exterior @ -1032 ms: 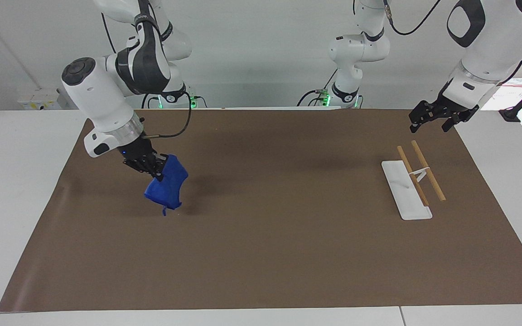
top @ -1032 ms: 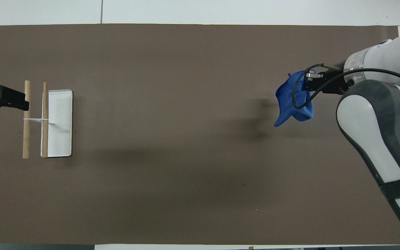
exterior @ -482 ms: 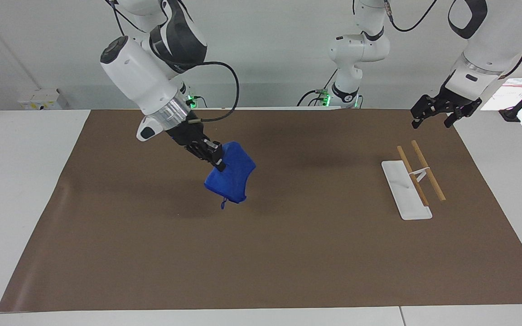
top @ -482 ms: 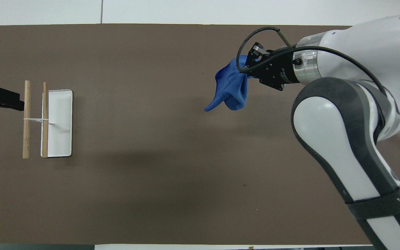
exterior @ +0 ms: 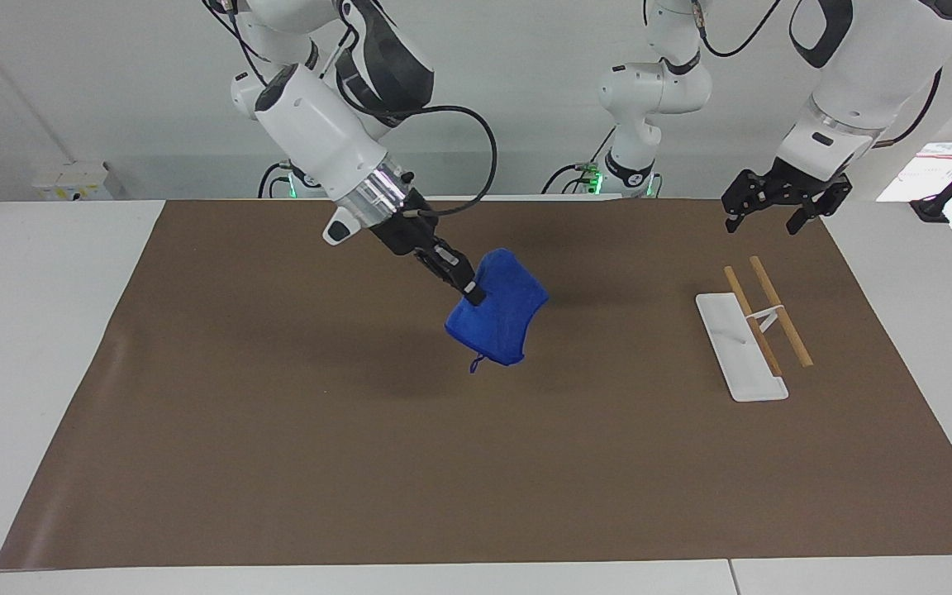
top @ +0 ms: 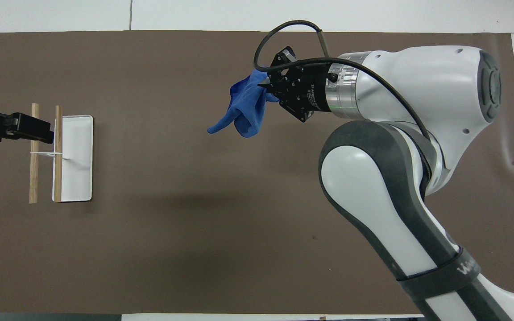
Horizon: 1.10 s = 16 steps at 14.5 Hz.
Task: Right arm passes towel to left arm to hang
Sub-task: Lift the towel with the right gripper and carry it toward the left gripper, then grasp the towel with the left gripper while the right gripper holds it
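Observation:
My right gripper (exterior: 466, 287) is shut on the blue towel (exterior: 499, 321) and holds it in the air over the middle of the brown mat. The towel hangs bunched below the fingers, with its small loop (exterior: 475, 364) at the bottom. In the overhead view the right gripper (top: 267, 87) holds the towel (top: 244, 109) by its upper edge. My left gripper (exterior: 763, 220) is open and empty, raised at the left arm's end of the table, apart from the towel. In the overhead view the left gripper (top: 38, 132) is over the rack's rods.
A hanging rack stands at the left arm's end of the mat: a white base plate (exterior: 736, 351) (top: 78, 165) with two wooden rods (exterior: 782, 312) (top: 34, 169) on a white bracket. A third white arm's base (exterior: 637, 107) stands at the table's robot edge.
My right arm has carried the towel from the right arm's end of the mat to over its middle. My left gripper has shifted a little toward the rack and the middle.

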### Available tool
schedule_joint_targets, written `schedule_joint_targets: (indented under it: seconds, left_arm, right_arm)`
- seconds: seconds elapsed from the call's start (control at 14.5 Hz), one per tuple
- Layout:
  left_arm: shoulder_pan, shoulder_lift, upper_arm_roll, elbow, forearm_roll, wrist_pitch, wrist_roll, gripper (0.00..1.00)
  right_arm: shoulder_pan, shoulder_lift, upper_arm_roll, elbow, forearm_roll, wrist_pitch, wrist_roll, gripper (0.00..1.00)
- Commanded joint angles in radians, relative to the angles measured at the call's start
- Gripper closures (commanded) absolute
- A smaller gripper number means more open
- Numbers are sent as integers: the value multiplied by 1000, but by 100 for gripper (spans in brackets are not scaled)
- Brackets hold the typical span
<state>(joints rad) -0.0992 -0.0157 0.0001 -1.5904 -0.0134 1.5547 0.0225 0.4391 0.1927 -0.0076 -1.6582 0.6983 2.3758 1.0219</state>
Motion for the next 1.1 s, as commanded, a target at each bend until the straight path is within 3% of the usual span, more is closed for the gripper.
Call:
schedule_joint_targets:
  seconds: [0.0,0.21,0.48,0.69,1.03]
  left_arm:
    - [6,-24,11,-25,7,1,-1,0]
    - [-1,-53,11,-91,7,86,-13,0]
    - [4,-62,8,-108,-3,93,-73,0]
    - [19,-47,15,-103,-127,100,-113,0]
    - [10,10,14,-123,-347,180,-425,0]
  right_arm:
    - [29,13,-2,11,38,71,85,100]
    - [71,16,-2,8,40,129,184,100]
    - [105,17,-2,0,40,180,259,100]
    - [113,19,-2,0,40,181,262,100]
    - [115,19,-2,-2,40,183,262,100]
